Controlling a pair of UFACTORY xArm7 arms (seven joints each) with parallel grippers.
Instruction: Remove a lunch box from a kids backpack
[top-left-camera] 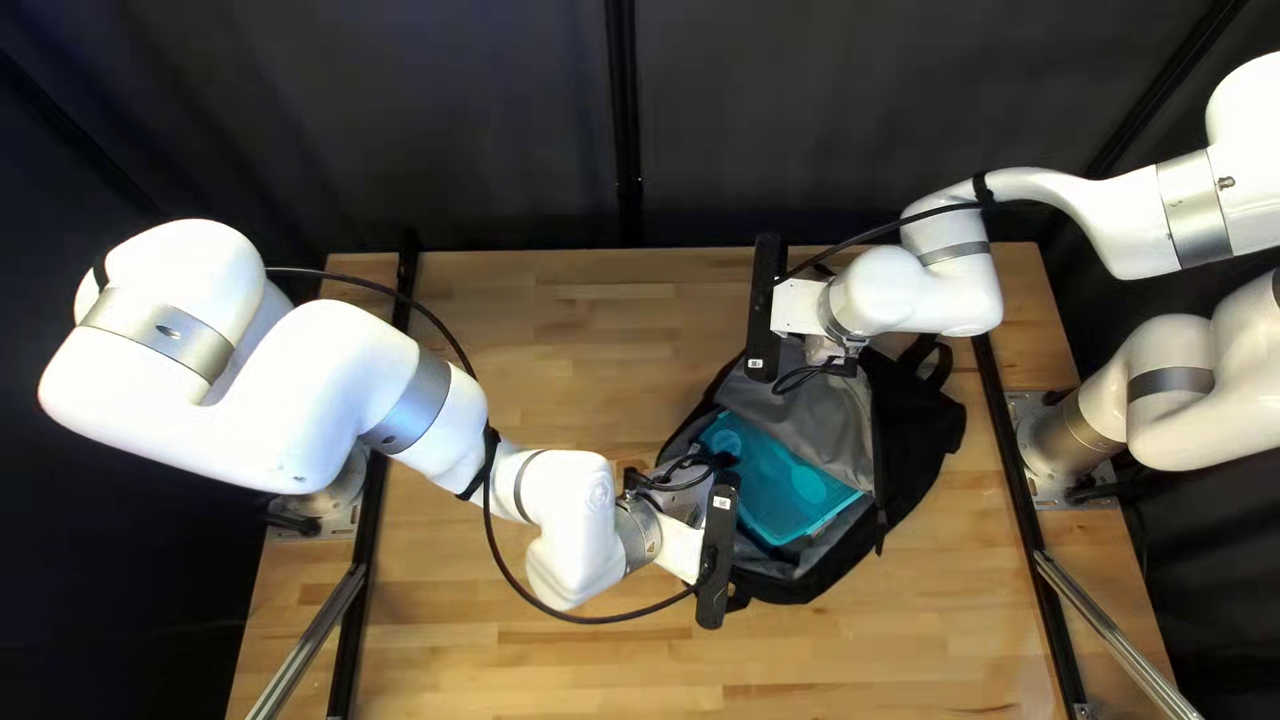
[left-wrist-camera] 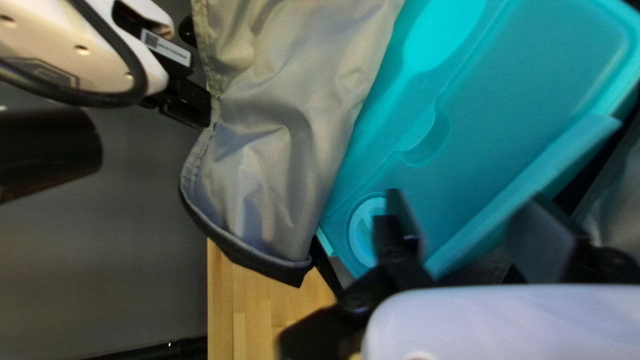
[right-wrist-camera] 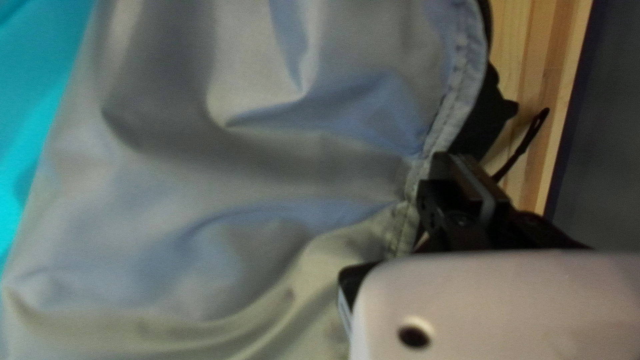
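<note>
My left gripper [top-left-camera: 684, 499] is at the near-left side of the open backpack [top-left-camera: 918, 434]. In the left wrist view the gripper [left-wrist-camera: 467, 235] is over the teal lunch box [left-wrist-camera: 513, 87]; one finger is over the round lid detail, the other past the box's long edge. Whether they touch it cannot be told. My right gripper [top-left-camera: 830, 350] is at the bag's far side. In the right wrist view the gripper [right-wrist-camera: 460, 183] is shut on the rim of the grey-lined flap [right-wrist-camera: 267, 167], creasing the cloth. The lunch box [top-left-camera: 780, 483] lies inside the backpack.
Wooden table [top-left-camera: 560, 314] surrounds the backpack. Black straps [top-left-camera: 930, 358] stick out at the bag's far right. A black cable [top-left-camera: 487, 527] loops from my left arm over the table. The dark curtain [top-left-camera: 800, 120] hangs behind the far edge.
</note>
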